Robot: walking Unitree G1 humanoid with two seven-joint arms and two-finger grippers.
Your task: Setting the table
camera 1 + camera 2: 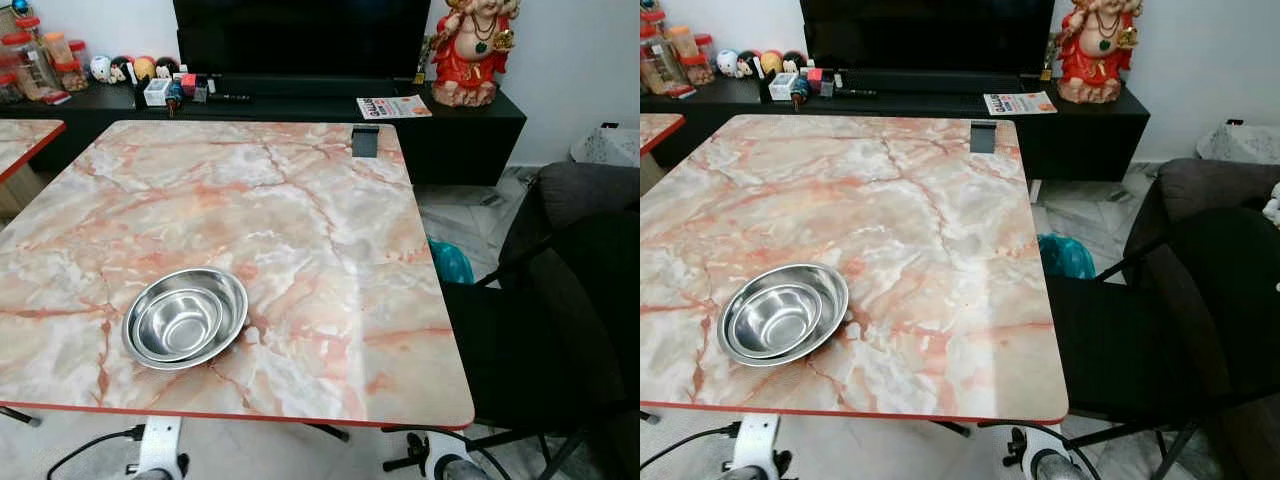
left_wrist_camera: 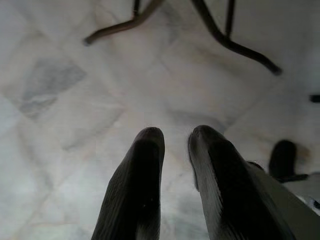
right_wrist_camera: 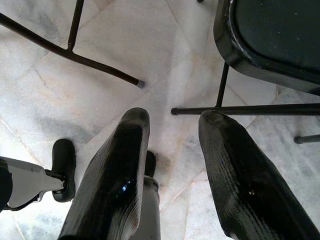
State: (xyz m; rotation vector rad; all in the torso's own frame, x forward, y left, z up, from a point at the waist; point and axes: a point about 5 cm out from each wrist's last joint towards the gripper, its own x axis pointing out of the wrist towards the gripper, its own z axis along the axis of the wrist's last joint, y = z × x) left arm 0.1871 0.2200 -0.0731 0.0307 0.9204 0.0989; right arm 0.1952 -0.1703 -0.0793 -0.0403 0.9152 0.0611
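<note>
Two steel bowls point(image 1: 185, 318), the smaller nested in the larger, sit near the front left of the marble-patterned table point(image 1: 300, 200). Both arms hang below the table's front edge, pointing at the floor. In the left wrist view my left gripper point(image 2: 176, 137) hangs over pale floor tiles, its fingers slightly apart and holding nothing. In the right wrist view my right gripper point(image 3: 175, 117) is open wider and holds nothing, above the floor beside the black chair's legs point(image 3: 220, 90).
A black chair point(image 1: 540, 330) stands tight against the table's right side, with a teal object point(image 1: 450, 262) on the floor behind it. A small dark item point(image 1: 365, 140) lies at the far edge. Beyond are a black TV cabinet point(image 1: 300, 110), a red statue point(image 1: 470, 45) and a second table point(image 1: 20, 140) at left.
</note>
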